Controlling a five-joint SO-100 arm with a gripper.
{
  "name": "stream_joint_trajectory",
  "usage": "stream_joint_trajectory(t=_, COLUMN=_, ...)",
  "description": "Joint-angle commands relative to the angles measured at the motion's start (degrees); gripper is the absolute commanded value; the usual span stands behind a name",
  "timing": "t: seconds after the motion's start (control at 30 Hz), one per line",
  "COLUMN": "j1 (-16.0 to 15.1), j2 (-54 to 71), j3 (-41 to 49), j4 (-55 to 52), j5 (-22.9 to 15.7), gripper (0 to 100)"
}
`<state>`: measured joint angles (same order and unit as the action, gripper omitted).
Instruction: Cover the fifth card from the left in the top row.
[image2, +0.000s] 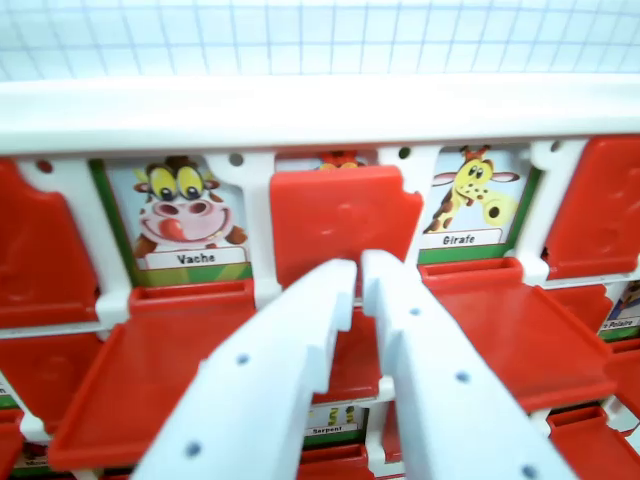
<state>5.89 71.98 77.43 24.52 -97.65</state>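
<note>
A: Why is your white plastic two-fingered tool (358, 268) sitting there?

B: You're keeping it nearly clenched, grasping nothing, tips pressing at the red plastic hinged flap (340, 222) between the Vache cow card (190, 215) and Girafe card (473, 205).

A: The flap?

B: It's standing almost upright, hiding most of its card.

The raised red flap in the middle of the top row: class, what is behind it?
Behind the red flap sits a card; only an orange sliver shows above the flap's top edge. Its picture and name are covered.
</note>
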Motion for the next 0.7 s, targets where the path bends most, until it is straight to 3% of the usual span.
stream_joint_trajectory(t=0.0, j1=-1.14, j2=1.23, j3=-7.12, j4=-1.41, j5=0.26, gripper=0)
stream_joint_trajectory(t=0.67, j1=-1.67, j2=-2.64, j3=-10.2, j4=-2.81, j5=0.44, gripper=0)
